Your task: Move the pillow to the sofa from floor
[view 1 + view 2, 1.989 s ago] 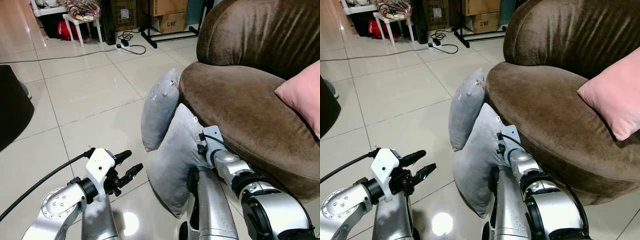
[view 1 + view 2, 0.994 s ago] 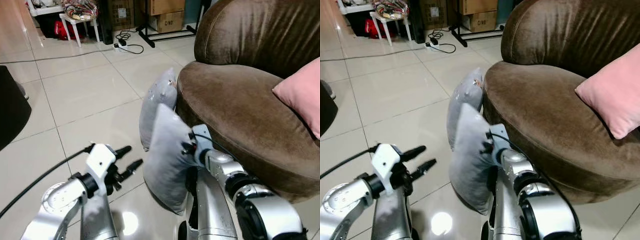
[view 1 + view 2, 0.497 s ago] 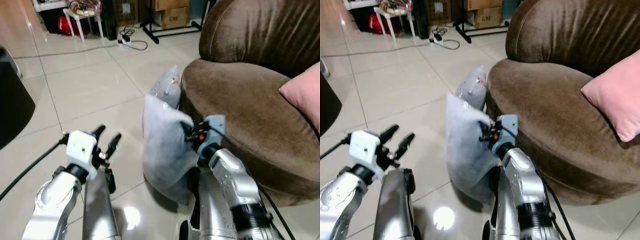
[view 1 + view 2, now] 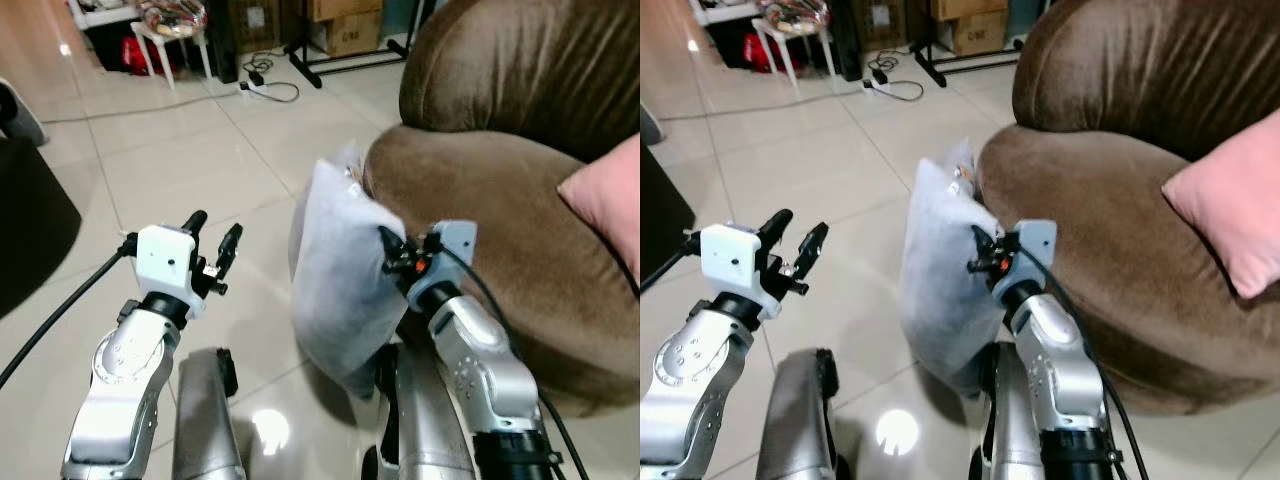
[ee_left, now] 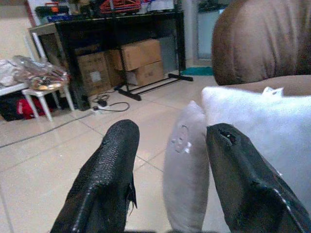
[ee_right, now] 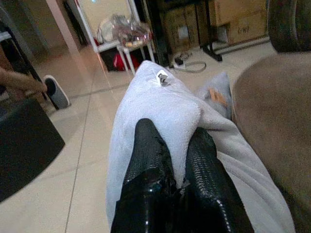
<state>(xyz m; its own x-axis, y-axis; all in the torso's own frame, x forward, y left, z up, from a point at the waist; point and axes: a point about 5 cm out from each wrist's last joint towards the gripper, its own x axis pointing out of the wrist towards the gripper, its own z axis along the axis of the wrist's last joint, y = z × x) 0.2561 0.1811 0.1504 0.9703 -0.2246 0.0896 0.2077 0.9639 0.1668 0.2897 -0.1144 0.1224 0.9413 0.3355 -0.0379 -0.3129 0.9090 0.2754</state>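
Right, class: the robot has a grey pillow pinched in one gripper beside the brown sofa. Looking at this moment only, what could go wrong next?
1. The right gripper pinches only a fold of the grey pillow, so it may slip out.
2. The pillow hangs beside the sofa seat edge and could catch on it.
3. A second grey pillow leans against the sofa just behind and could be knocked over. The left gripper is open and gives no support.

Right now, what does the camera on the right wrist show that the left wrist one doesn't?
Right wrist view: the right tool pinching a fold of the grey pillow, plus a black round object on the floor. Left wrist view: the left tool, fingers apart and holding nothing, and cardboard boxes under a dark rack. Both show the held pillow, a second grey pillow behind it, the brown sofa and a white stool.
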